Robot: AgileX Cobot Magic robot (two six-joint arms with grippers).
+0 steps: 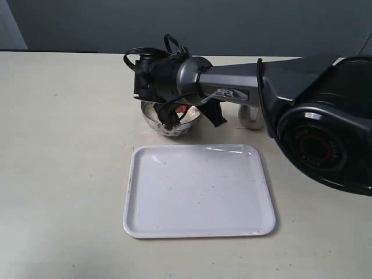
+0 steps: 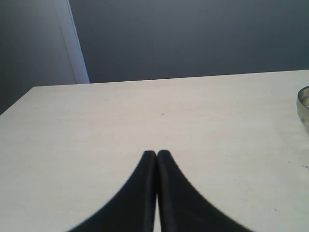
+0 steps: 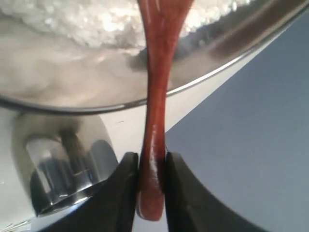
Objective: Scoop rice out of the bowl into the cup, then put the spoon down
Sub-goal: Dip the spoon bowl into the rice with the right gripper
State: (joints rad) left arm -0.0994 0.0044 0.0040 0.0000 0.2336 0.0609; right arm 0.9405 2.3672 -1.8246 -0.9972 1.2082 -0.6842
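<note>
In the right wrist view my right gripper [image 3: 152, 164] is shut on the end of the reddish-brown wooden spoon [image 3: 157, 96]. The handle runs over the rim of the steel bowl [image 3: 217, 53] toward the heap of white rice [image 3: 96, 19]; the spoon's oval end is out of frame. The steel cup [image 3: 63, 164] stands just beside the bowl. In the exterior view the right arm covers most of the bowl [image 1: 157, 123], a red bit of spoon [image 1: 182, 108] shows, and the cup [image 1: 250, 119] peeks out behind the arm. My left gripper [image 2: 157, 153] is shut and empty over bare table.
A white rectangular tray [image 1: 197, 192] lies in front of the bowl, with nothing on it. A sliver of shiny steel vessel [image 2: 304, 104] shows at the edge of the left wrist view. The pale table stretches left of the bowl.
</note>
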